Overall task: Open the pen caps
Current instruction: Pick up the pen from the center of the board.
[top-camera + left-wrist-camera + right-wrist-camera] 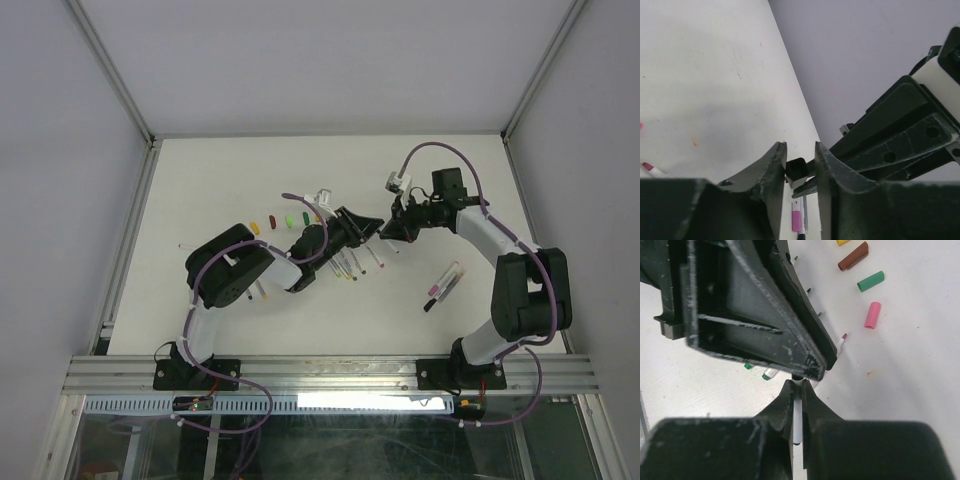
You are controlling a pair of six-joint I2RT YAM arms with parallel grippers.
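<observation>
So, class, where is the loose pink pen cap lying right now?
The pink cap shows in the upper right of the right wrist view. It lies on the white table, beside the green cap, with the maroon cap beyond.

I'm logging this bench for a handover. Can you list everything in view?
loose pen caps: at least four, yellow, maroon, green, pink, in a row on the table
black cap: one, black, on the end of the held pen
held pen: one, white barrel, raised between the two arms
uncapped pens: several, white barrels with coloured tips, on the table below the left arm's wrist
capped pens: two, one pink-capped and one dark-capped, lying right of centre
table: one, white
left pincer: black, fingers either side of the black cap
right pincer: black, clamped on the held pen
</observation>
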